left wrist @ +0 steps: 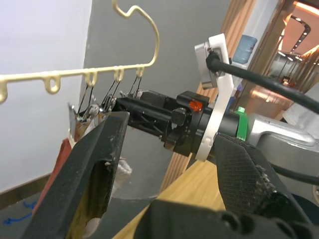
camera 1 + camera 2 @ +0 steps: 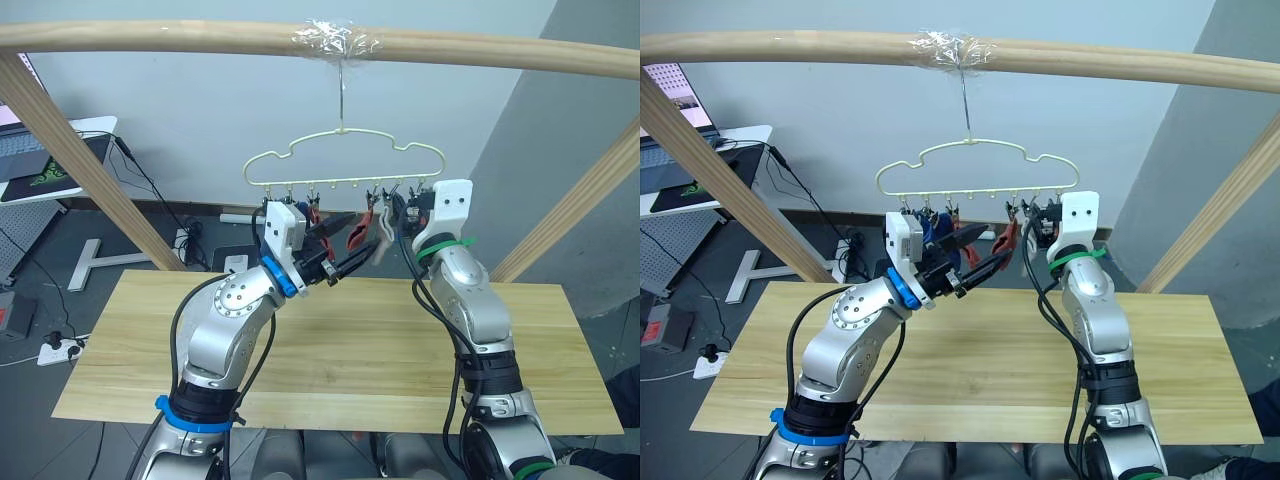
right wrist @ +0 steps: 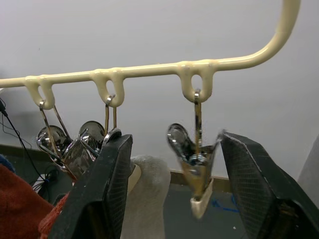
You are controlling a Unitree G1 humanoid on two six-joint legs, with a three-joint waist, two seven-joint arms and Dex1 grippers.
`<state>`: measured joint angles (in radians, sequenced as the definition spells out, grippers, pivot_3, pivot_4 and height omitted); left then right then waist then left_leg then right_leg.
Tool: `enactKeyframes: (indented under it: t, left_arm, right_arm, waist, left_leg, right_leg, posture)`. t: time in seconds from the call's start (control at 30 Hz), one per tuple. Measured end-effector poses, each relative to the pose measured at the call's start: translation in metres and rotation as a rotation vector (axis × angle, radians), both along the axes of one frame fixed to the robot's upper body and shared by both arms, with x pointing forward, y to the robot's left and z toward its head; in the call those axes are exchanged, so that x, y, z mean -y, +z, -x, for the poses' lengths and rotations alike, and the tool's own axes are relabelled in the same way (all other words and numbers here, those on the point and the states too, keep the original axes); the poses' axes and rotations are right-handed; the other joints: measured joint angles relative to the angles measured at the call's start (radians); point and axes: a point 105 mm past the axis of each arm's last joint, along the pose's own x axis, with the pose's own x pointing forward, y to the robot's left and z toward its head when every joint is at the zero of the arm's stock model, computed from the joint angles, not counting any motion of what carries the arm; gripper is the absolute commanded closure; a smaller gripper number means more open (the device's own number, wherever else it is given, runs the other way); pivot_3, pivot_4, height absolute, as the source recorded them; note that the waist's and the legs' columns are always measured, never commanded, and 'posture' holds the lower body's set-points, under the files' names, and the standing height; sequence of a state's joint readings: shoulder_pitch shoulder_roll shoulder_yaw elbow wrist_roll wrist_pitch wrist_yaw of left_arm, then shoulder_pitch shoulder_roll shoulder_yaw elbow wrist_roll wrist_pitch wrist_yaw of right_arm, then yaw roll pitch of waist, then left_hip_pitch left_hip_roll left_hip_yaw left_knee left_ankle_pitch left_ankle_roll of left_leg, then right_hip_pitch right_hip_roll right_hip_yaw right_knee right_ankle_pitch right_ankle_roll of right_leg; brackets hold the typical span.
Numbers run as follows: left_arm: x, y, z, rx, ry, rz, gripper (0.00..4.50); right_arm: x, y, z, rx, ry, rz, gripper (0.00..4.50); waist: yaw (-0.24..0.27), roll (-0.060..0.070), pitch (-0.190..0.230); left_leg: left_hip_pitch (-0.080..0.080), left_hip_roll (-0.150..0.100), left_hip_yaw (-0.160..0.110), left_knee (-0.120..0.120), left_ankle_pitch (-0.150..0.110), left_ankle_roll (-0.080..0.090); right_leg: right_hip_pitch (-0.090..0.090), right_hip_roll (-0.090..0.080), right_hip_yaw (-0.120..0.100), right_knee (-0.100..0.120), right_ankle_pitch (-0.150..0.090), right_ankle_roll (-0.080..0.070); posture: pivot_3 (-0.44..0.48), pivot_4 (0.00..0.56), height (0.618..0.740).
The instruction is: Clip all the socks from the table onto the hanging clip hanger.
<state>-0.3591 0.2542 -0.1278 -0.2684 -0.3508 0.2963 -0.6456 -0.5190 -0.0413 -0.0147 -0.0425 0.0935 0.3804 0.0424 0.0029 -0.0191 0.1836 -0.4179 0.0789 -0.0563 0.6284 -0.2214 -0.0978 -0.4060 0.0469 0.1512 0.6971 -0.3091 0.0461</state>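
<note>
Both end effectors, left [image 2: 345,262] and right [image 3: 174,199], are held open and empty beneath the clip hanger [image 2: 345,160]; one grey metal clip [image 3: 193,167] is framed by the right.

You see the clip hanger [image 2: 345,160] hanging from the rail [image 2: 200,38], above the far edge of the surface [image 2: 340,350]. Both tools reach its clips [image 3: 194,164], left tool [image 2: 340,262] left of the right tool [image 2: 392,212].

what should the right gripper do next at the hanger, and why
Probably close on the free clip. The right gripper is open with that clip hanging between its fingers, holding no sock, on the clip hanger. Squeezing it would open its jaws for a sock.
</note>
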Motion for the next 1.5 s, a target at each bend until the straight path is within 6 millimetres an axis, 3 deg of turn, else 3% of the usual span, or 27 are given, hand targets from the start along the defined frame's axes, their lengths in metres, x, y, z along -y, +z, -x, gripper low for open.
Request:
enactKeyframes:
  t: [0.57,1.5]
  left_arm:
    - [0.0,0.0,0.0,0.0,-0.001,0.001,1.36]
    - [0.0,0.001,0.0,0.004,-0.002,0.002,1.36]
  right_arm:
    - [-0.016,0.002,0.002,-0.01,0.06,-0.101,1.64]
    - [-0.011,-0.005,-0.001,-0.043,0.034,-0.087,1.64]
  waist:
    - [0.0,0.0,0.0]
    - [0.005,0.0,0.0]
  left_leg:
    - [0.0,0.0,0.0,0.0,0.0,0.0]
    - [0.0,0.0,0.0,0.0,0.0,0.0]
  right_leg:
    - [0.0,0.0,0.0,0.0,0.0,0.0]
    - [0.0,0.0,0.0,0.001,0.0,0.0]
  posture:
    - [0.15,0.152,0.74]
    - [0.159,0.13,0.74]
